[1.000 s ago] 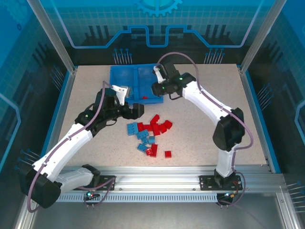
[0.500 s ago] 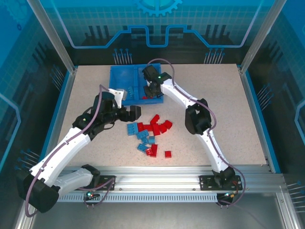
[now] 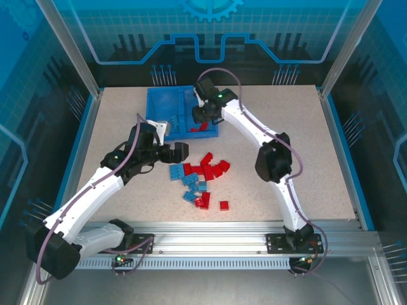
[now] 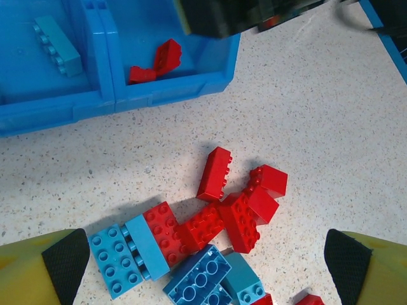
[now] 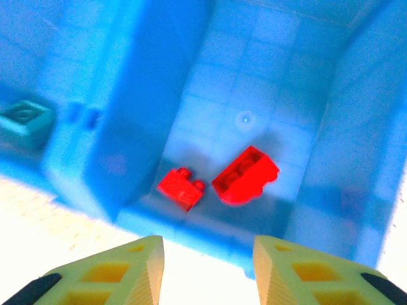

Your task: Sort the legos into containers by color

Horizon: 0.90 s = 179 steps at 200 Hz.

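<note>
The blue bin lies at the back of the table. Its left compartment holds one light blue lego; its right compartment holds two red legos. My right gripper hovers open over the right compartment's near wall with nothing between its fingers, seen from above at the right gripper. A loose pile of red and light blue legos lies mid-table. My left gripper stands wide open above the pile's back-left part, holding nothing, just in front of the bin.
A single red brick lies apart at the pile's front right. Bare table stretches right of the pile. The bin's front wall stands a short way behind the pile. Blue rails border the table's sides.
My right gripper swung left over the bin's right compartment and its jaws parted; a second red brick now lies there. The left arm shifted slightly, still open.
</note>
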Tool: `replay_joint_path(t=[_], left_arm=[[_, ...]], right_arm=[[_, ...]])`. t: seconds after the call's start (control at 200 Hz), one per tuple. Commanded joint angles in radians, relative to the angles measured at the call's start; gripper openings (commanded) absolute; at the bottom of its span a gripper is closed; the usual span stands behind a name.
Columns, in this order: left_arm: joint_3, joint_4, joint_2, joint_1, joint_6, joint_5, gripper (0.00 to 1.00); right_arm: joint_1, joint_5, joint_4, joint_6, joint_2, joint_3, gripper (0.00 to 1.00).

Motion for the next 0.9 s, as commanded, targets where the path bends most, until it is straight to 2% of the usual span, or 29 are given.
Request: replay_joint_path(t=[0.0, 0.11, 0.225, 0.41, 0.67, 0.89], left_arm=[[-0.010, -0.054, 0.031, 0.000, -0.091, -0.046, 0.98], [-0.013, -0.108, 0.089, 0.001, -0.226, -0.083, 0.97], [-0.018, -0.171, 0.185, 0.010, -0.379, -0.094, 0.94], [-0.062, -0.147, 0.321, 0.039, -0.521, -0.043, 0.80], [-0.116, -0.058, 0.421, 0.073, -0.541, 0.008, 0.62], [-0.106, -0.049, 0.478, 0.085, -0.503, 0.010, 0.62]], right_arm=[[-0.004, -0.119, -0.006, 0.023, -0.210, -0.098, 0.45], [-0.005, -0.166, -0.003, 0.041, -0.371, -0.264, 0.50], [0.000, -0.210, 0.021, 0.075, -0.532, -0.469, 0.58], [0.010, -0.264, 0.028, 0.131, -0.714, -0.713, 0.68], [0.009, -0.247, 0.009, 0.148, -0.776, -0.811, 0.70], [0.009, -0.241, 0.007, 0.144, -0.763, -0.786, 0.70]])
